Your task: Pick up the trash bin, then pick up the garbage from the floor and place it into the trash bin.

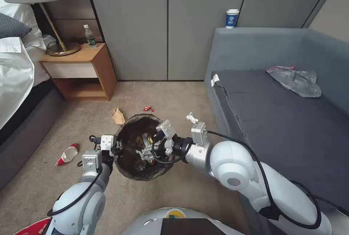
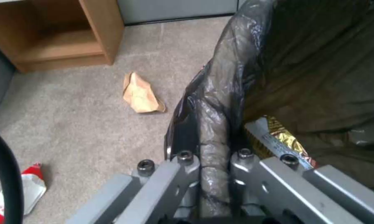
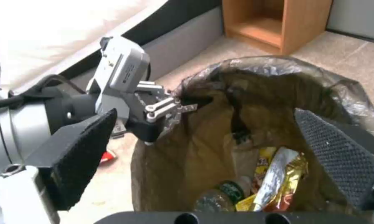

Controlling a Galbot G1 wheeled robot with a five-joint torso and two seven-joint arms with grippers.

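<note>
While the trash bin (image 1: 145,147) is held steady on the carpet by its left rim, the depositing step is judged to be in hand. Going from the left, a flattened red-white paper cup (image 1: 67,154) is seen on the floor, near the left gripper (image 1: 115,150), whose jaws are clamped on the bag-covered rim. A brown paper bag (image 1: 118,116) and a small red wrapper (image 1: 147,108) lie on the floor beyond the bin. Over the bin's mouth the right gripper (image 1: 145,152) is held with jaws spread wide and nothing between them; yellow wrappers (image 3: 278,174) and a green-labelled bottle (image 3: 220,196) lie inside. A white tissue (image 1: 191,118) lies beside the sofa. Next, a reach for floor litter is called for. No writing can be read.
</note>
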